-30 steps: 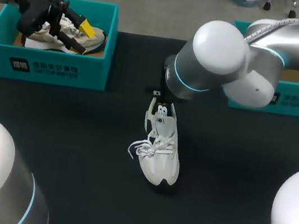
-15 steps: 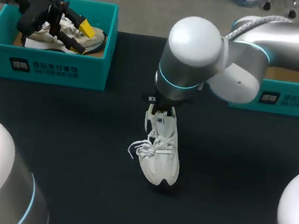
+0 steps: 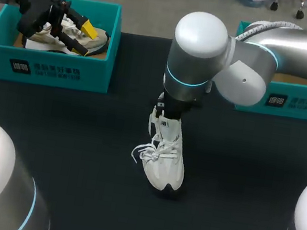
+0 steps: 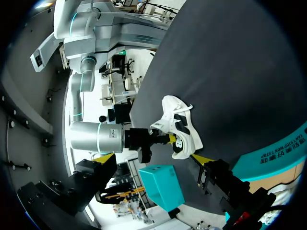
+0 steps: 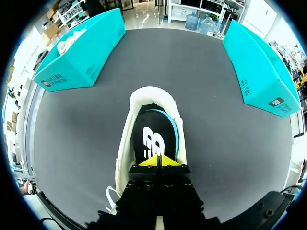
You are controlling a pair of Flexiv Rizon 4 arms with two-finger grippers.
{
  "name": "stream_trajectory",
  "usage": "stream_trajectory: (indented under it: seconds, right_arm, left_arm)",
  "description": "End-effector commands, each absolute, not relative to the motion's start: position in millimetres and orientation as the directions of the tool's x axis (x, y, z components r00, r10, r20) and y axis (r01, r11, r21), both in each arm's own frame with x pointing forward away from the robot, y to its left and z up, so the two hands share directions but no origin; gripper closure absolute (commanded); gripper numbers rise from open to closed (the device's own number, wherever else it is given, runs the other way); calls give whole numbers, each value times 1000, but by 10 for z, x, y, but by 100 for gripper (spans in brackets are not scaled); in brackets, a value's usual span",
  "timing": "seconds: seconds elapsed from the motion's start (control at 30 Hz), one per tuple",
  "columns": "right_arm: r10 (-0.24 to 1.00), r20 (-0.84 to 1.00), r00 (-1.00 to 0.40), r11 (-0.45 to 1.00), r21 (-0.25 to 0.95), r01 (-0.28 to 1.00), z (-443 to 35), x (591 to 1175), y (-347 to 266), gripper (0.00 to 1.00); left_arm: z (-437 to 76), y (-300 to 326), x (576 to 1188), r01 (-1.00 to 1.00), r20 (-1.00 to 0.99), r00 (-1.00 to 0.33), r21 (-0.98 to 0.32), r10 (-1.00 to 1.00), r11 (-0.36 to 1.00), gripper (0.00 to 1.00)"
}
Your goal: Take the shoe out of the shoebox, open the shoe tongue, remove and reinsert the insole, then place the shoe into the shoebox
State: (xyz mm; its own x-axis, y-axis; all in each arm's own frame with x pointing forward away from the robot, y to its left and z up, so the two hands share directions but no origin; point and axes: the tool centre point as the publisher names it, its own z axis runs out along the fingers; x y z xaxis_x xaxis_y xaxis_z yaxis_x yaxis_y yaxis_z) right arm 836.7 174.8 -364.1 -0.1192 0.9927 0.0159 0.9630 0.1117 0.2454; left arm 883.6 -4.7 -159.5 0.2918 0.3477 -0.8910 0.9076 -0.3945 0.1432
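Observation:
A white lace-up shoe (image 3: 163, 154) lies on the black table (image 3: 79, 138), toe toward the front edge. My right gripper (image 3: 163, 109) hangs over its heel, mostly hidden by the wrist. In the right wrist view the right gripper (image 5: 157, 161) is shut, yellow tips pressed together just above the black insole (image 5: 152, 139) inside the shoe (image 5: 125, 143). My left gripper (image 3: 83, 37) stands open over the left teal shoebox (image 3: 44, 65), above a second, beige shoe (image 3: 48, 44). From the left wrist view, the shoe (image 4: 181, 128) shows with my right arm's fingers at its opening.
A second teal shoebox (image 3: 295, 102) stands at the back right, behind my right arm. Both boxes flank the shoe in the right wrist view: left shoebox (image 5: 81, 52), right shoebox (image 5: 259, 72). My arms' white bases fill the near corners.
My right arm has swung left and brought its shut gripper down onto the shoe's heel opening. The left arm and the shoe have not moved.

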Motion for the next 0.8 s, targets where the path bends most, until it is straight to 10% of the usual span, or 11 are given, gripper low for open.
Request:
stream_trajectory:
  seconds: [0.03,0.8]
  right_arm:
    - [992,9,-125,120,225,967,-3756,8376,1768,100]
    - [994,0,-111,107,258,960,-3879,8437,1758,100]
  left_arm:
    - [-1592,-42,8837,907,-890,293,143,350,-396,0]
    - [-1592,-42,8837,907,-890,293,143,350,-396,0]
